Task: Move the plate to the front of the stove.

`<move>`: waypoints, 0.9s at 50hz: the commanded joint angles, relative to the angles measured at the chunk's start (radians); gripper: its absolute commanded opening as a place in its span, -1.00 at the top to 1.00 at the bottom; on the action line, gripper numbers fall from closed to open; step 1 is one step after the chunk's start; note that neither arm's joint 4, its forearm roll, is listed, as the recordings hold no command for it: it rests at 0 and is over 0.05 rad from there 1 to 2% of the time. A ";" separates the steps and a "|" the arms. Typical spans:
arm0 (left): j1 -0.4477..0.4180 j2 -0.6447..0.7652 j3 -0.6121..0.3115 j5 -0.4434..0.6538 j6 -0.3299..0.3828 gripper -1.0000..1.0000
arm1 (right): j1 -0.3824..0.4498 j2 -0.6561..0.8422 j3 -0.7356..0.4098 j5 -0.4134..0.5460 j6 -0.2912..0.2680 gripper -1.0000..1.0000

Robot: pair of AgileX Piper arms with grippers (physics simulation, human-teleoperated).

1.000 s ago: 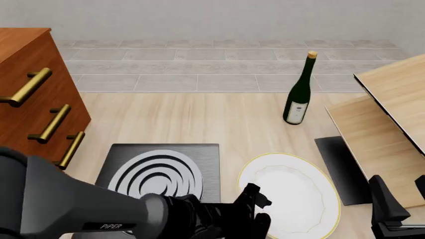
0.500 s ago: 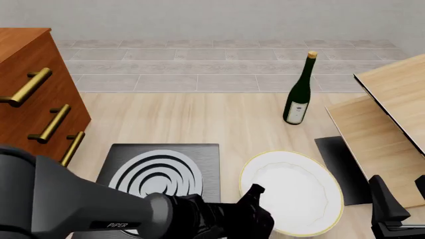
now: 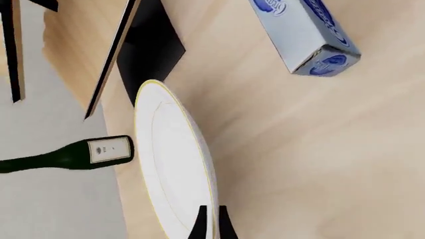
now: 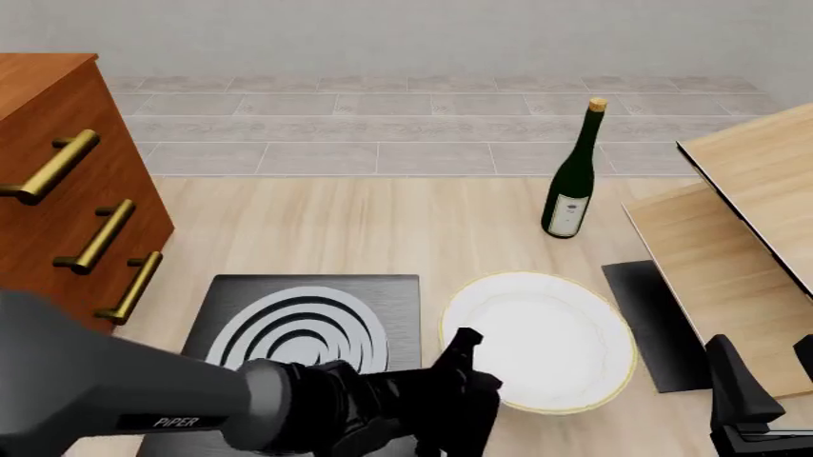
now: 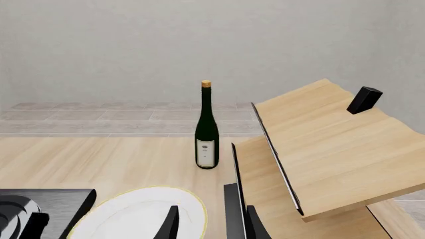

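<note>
left gripper (image 4: 465, 354) had its fingers pinching the near-left rim of the plate (image 4: 540, 343); in the left wrist view the two dark fingers (image 3: 199, 225) sat either side of the rim edge. the plate was just right of the stove (image 4: 305, 328), its left edge about at the stove's right edge. it looked tilted, lifted at the pinched side, though from the front view i couldn't tell if the far side touched the table (image 4: 381, 228).

risks, as a judgement: the pinch was only on a thin rim, so the plate could slip or pivot out if swung fast. dragging it toward the stove's front could catch the plate on the slab's edge. the wine bottle (image 4: 572, 176) stood well apart, low risk. the dark mat (image 4: 650, 314) lay just beside the plate on the right.

left arm reached in low from the left, crossing over the stove's near edge, wrist rolled sideways. right gripper (image 5: 206, 224) hung idle at the lower right near the wooden shelf (image 4: 737, 238), fingers spread, holding nothing. a blue box (image 3: 305, 32) lay on the table in the left wrist view.
</note>
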 commanded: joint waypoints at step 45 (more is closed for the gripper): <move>0.246 -0.338 0.017 0.088 0.150 1.00 | 0.000 0.000 0.000 0.000 0.000 -1.00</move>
